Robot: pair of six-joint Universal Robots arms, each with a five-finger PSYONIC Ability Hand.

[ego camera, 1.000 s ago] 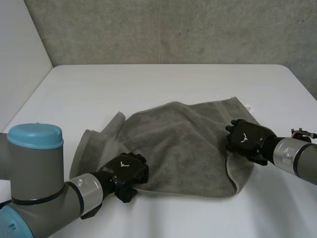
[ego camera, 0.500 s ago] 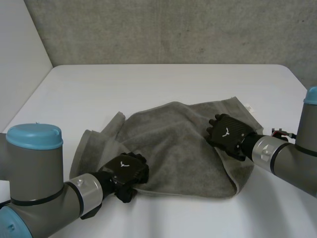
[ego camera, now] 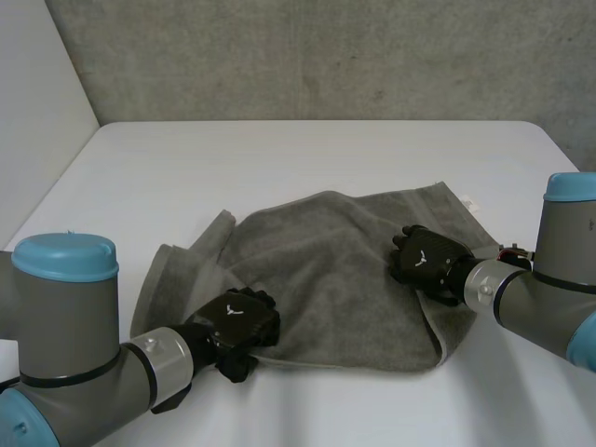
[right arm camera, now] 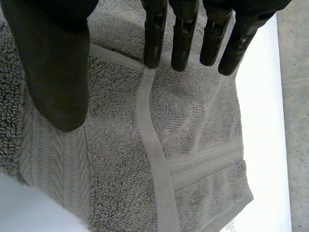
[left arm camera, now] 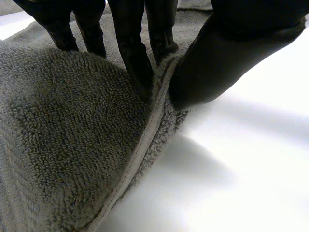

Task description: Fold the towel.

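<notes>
Fingers [left arm camera: 135,58] and thumb of the left hand [ego camera: 237,321] are pinching the towel [ego camera: 326,270] by its near hem, toward that edge's left end. The towel is lying rumpled and partly doubled mid-table [ego camera: 279,154]. Farther on, the right hand [ego camera: 426,263] is resting over the towel's right part, fingers [right arm camera: 181,29] straight and slightly spread, thumb wide, gripping nothing. Likely risk: the left pinch is holding only a thin strip of hem, so it may be slipping out on a lift, and with the right side ungripped the cloth could be dragging askew.
</notes>
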